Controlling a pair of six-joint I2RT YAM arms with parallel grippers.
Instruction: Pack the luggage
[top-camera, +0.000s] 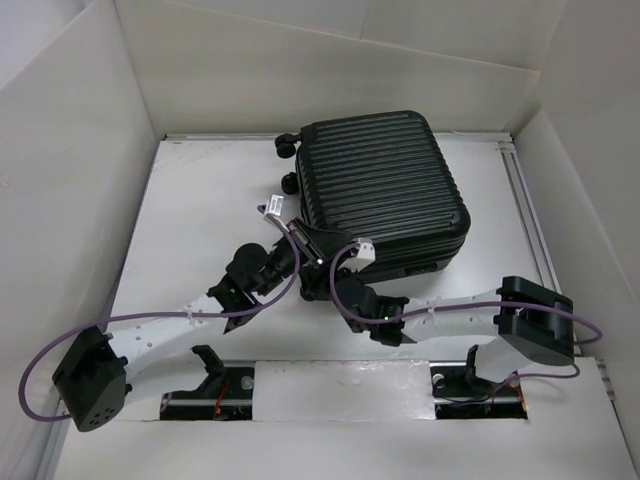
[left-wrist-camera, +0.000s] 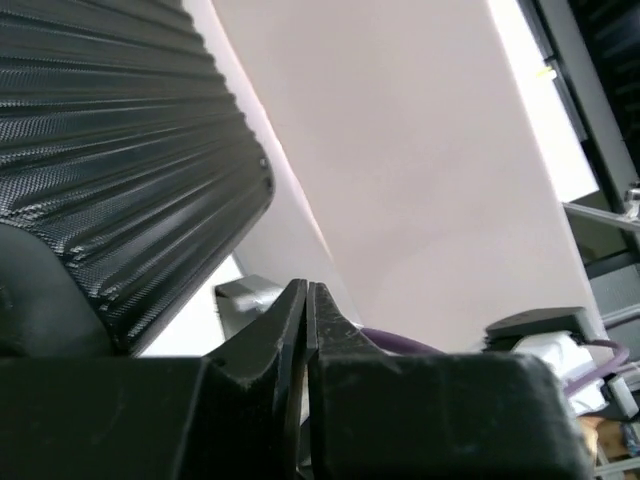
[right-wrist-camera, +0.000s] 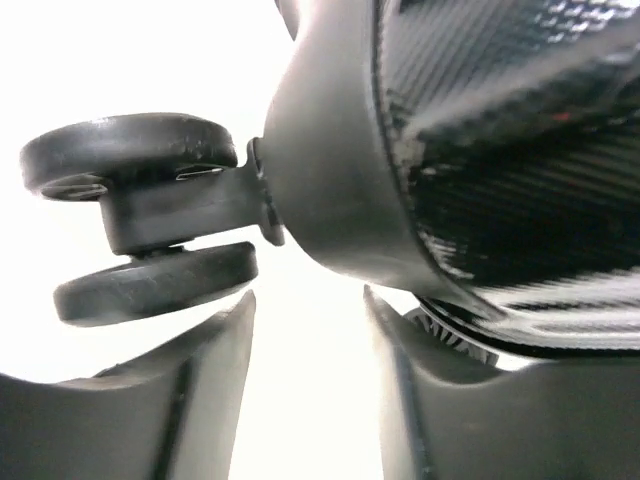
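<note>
The luggage (top-camera: 380, 185) is a black ribbed hard-shell suitcase lying closed and flat at the back middle of the table, with its wheels (top-camera: 287, 147) on the left side. My left gripper (top-camera: 290, 232) is at its near left corner with the fingers pressed together; in the left wrist view (left-wrist-camera: 306, 290) the ribbed shell (left-wrist-camera: 120, 150) lies just to its left. My right gripper (top-camera: 325, 285) is open just below that same corner. In the right wrist view (right-wrist-camera: 308, 300) it points at the gap between a double wheel (right-wrist-camera: 130, 155) and the shell's corner (right-wrist-camera: 480, 150), holding nothing.
White walls (top-camera: 70, 150) enclose the table on the left, back and right. A metal rail (top-camera: 530, 220) runs along the right side. Purple cables (top-camera: 330, 265) loop off both arms near the grippers. The two arm bases (top-camera: 220, 375) sit at the near edge.
</note>
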